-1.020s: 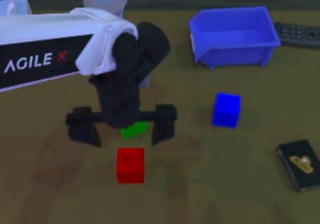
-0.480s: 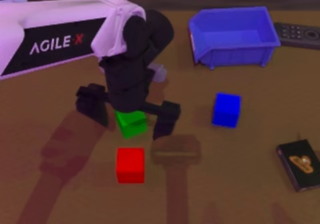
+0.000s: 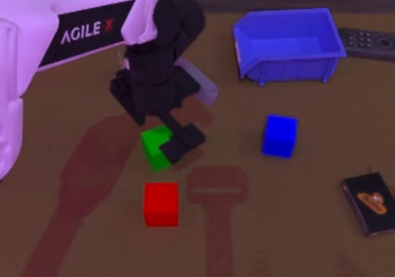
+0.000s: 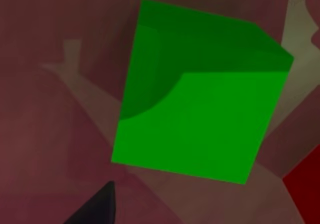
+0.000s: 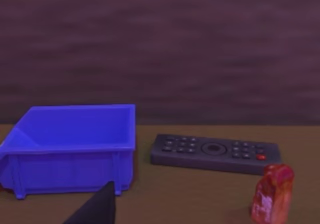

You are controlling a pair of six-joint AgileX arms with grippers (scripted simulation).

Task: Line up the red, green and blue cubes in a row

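Hovering over green cube (image 3: 155,146), left gripper (image 3: 162,124) spread wide, empty; next: descend, grip, align with red cube (image 3: 161,203).

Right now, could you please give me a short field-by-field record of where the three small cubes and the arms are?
green cube: small matte green cube, partly under the left gripper
red cube: small matte red cube, just nearer the camera than the green one
blue cube: small matte deep blue cube, off to the right, in front of the large blue plastic bin
right arm: not in the top view
row: not yet formed
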